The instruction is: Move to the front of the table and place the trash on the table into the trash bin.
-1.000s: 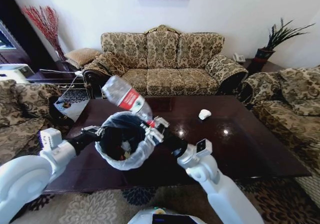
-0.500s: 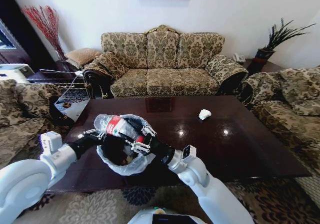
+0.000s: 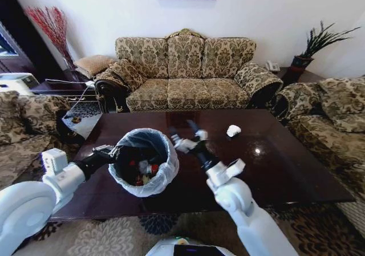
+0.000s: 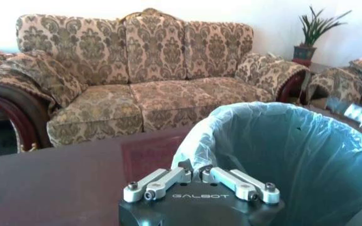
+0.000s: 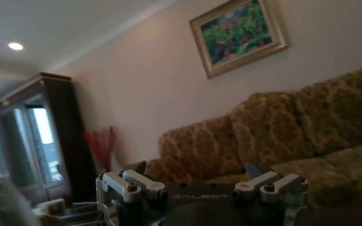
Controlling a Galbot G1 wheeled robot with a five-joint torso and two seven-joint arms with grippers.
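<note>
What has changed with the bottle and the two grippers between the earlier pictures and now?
The right gripper lowered the clear bottle into the trash bin, let it go, and now stands open and empty above the table, beside the bin. The bottle is no longer in its grasp; red and white trash lies inside the bin. The left gripper still holds the bin's rim, and the crumpled white paper has not moved.

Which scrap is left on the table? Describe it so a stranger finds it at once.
Start at the table before the sofa. Toward its far edge, to the right of the right gripper, lies the crumpled white paper, alone on the dark wood.
</note>
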